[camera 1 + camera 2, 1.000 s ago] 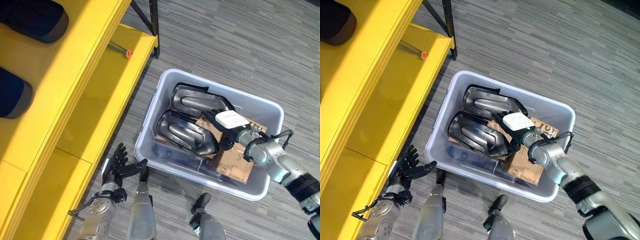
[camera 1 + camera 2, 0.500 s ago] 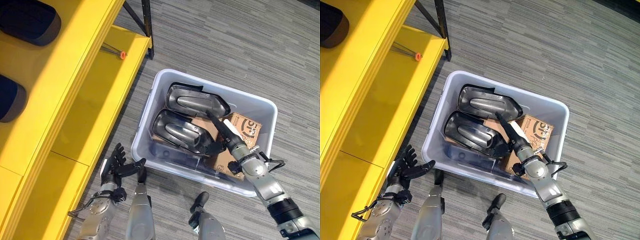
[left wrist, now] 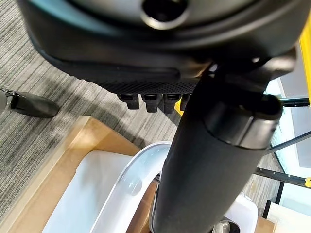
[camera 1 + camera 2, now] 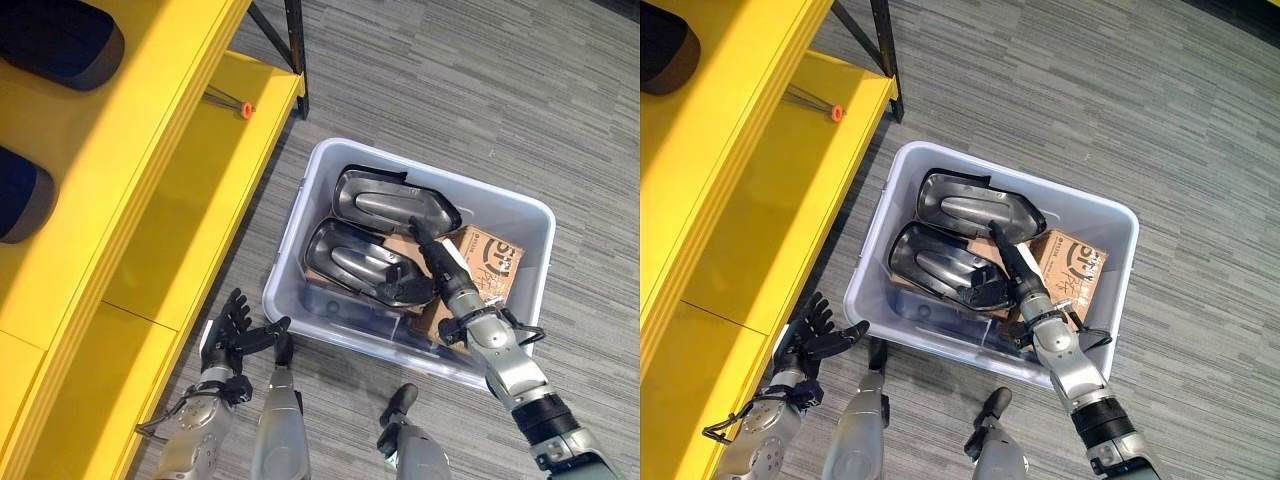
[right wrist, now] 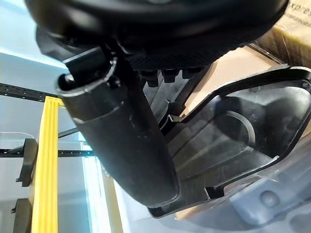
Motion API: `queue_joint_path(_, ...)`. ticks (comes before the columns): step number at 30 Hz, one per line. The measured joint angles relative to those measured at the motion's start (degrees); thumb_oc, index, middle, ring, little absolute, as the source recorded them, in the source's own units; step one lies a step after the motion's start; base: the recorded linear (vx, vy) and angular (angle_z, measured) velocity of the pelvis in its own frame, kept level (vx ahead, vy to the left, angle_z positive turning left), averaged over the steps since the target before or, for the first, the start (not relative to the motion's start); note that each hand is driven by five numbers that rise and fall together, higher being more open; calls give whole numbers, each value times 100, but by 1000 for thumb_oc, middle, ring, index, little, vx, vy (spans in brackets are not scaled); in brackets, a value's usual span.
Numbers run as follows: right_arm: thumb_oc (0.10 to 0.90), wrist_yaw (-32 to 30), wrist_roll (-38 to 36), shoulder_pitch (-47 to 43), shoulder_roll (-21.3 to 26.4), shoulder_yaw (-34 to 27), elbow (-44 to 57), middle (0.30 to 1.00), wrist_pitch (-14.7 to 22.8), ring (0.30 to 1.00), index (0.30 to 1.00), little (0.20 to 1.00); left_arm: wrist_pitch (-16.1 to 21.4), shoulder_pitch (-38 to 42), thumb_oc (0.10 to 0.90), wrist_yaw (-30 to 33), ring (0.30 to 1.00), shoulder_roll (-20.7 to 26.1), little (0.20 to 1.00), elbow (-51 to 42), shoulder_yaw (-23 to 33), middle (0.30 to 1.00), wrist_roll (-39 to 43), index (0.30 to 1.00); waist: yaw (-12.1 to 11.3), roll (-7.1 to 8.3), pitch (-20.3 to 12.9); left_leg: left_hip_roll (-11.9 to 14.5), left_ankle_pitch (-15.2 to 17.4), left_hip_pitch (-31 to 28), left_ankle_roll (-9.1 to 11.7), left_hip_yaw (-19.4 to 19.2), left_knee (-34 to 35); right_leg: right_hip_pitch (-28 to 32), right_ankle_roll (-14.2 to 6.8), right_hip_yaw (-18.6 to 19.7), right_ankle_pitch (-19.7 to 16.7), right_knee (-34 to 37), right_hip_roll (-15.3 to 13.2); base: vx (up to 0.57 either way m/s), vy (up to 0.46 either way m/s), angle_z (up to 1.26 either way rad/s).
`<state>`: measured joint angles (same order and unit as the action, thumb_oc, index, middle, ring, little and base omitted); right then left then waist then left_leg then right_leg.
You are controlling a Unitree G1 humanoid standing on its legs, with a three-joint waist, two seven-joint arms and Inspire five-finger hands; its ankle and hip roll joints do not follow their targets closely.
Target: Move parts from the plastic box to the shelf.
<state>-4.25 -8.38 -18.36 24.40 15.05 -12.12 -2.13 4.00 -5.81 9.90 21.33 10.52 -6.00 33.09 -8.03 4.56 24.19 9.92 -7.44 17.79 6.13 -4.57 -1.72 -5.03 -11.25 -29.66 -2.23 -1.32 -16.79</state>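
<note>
Lying side by side in the translucent plastic box point(image 4: 533, 215) are two glossy black moulded parts point(image 4: 352, 261), shell-shaped with raised centres, over cardboard point(image 4: 490, 255). The right hand point(image 4: 437, 262) reaches into the box with straight fingers at the nearer part's edge, seemingly touching it. Left of the box, the left hand point(image 4: 228, 331) hangs spread beside the yellow shelf point(image 4: 190, 200).

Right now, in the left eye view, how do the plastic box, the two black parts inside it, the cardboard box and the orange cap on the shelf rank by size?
1. Plastic box
2. Two black parts, alike
3. Cardboard box, partly hidden
4. Orange cap
</note>
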Motion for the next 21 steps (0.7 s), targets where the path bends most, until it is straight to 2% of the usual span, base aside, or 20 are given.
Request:
queue_joint_path(12, 900, -254, -85, -9, -380, -9, -391, 1000, -80, 1000, 1000, 1000, -8, 7, 900, 109, 1000, -2, 1000, 3, 9, 1000, -1, 1000, 6, -3, 1, -1, 2, 3, -2, -45, -6, -49, 0, 51, 0, -16, -13, 2, 0, -1)
queue_joint_path(21, 900, -258, -138, 43, -413, -4, -402, 1000, -80, 1000, 1000, 1000, -10, 18, 900, 217, 1000, -3, 1000, 4, 10, 1000, -8, 1000, 13, -10, 1, -2, 5, -6, -7, -67, -9, -57, 0, 73, 0, -21, -22, 1, 0, 0)
